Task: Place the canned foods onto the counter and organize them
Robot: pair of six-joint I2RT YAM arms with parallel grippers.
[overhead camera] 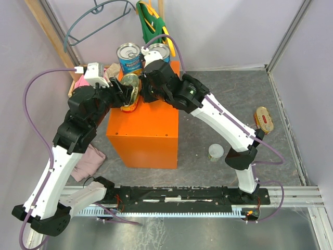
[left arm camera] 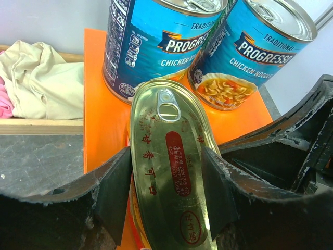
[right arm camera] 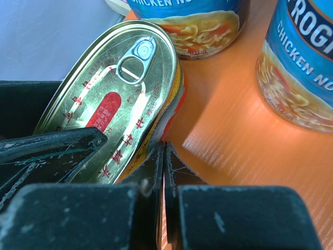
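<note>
My left gripper (overhead camera: 128,95) is shut on a flat oval yellow-red tin (overhead camera: 131,89), held tilted over the counter, a large orange box (overhead camera: 143,130). In the left wrist view the tin (left arm camera: 171,161) sits between both pads (left arm camera: 112,192). Two tall blue-labelled cans (overhead camera: 129,56) (overhead camera: 158,52) stand upright at the back of the counter top. My right gripper (overhead camera: 145,92) is shut and empty, its fingertips (right arm camera: 156,166) touching the tin's right edge (right arm camera: 112,109) just above the orange top (right arm camera: 234,140). A second oval tin (overhead camera: 264,120) and a small white-lidded can (overhead camera: 215,152) lie on the floor at the right.
A wooden tray with clothes (left arm camera: 41,83) stands left of the counter, behind my left arm. A pink cloth (overhead camera: 88,159) lies on the floor by the counter's left side. A hanger and green garment (overhead camera: 151,18) hang on the back wall.
</note>
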